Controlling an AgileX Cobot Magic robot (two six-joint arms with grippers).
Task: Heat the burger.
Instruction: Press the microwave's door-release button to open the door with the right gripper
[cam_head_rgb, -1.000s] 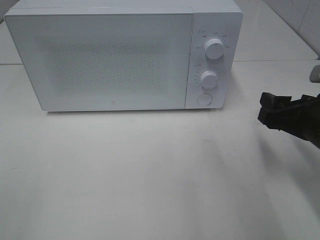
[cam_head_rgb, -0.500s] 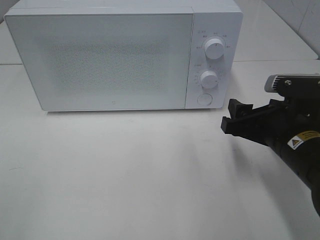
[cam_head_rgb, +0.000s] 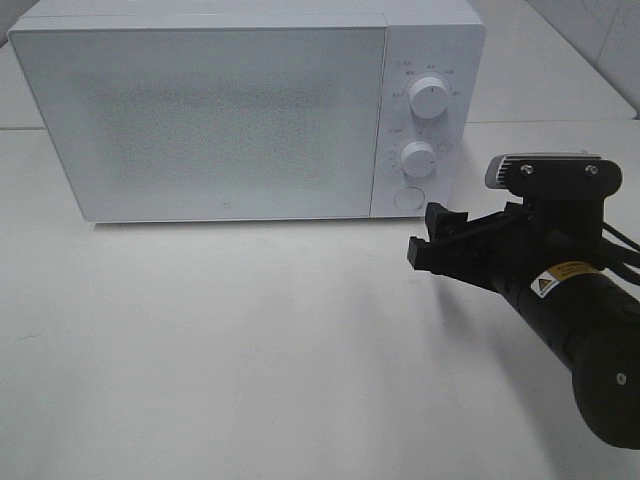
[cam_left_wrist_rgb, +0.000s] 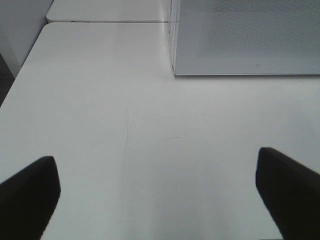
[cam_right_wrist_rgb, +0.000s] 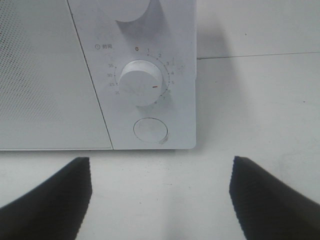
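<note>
- The white table (cam_head_rgb: 250, 350) lies bare in front of the microwave; the left wrist view shows its side edge.
- The microwave (cam_head_rgb: 230, 120) stands at the back, door shut and facing forward.
- The right gripper (cam_head_rgb: 425, 238), jaws wide and holding nothing, hovers near the front right corner, facing the lower dial (cam_right_wrist_rgb: 141, 82) and round button (cam_right_wrist_rgb: 150, 130).
- The left gripper (cam_left_wrist_rgb: 156, 165) hangs wide, holding nothing, over bare table.
- The burger shows in no view; its place and heading cannot be told.

The right arm (cam_head_rgb: 575, 320) is extended in from the right edge of the counter (cam_head_rgb: 250, 350), low above it. The right tool (cam_head_rgb: 428, 240) is angled toward the back edge, jaws parted, nothing gripped. The left tool (cam_left_wrist_rgb: 159, 195) is spread wide above the counter, empty.
</note>
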